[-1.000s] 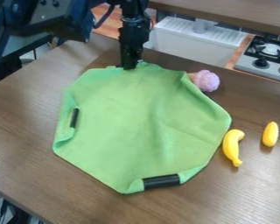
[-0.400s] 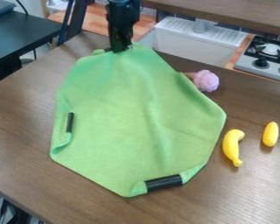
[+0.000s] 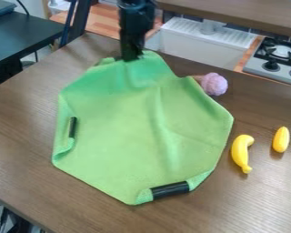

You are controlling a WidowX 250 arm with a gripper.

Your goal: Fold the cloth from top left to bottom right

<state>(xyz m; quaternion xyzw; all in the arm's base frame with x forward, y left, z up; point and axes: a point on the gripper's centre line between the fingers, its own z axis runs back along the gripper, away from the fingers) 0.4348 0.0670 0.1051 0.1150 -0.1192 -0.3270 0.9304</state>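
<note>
A black patch [image 3: 170, 189] sits at the near edge of the green cloth [image 3: 136, 132], which spreads far across the surface [image 3: 257, 205], its long axis running near to far. At the far edge, the gripper [image 3: 131, 59] seems clamped on the fabric. Nearly all the cloth lies on its near side, so the fold should travel nearer and rightward.

The black arm [image 3: 134, 22] is thick and rounded above, narrower below.
</note>
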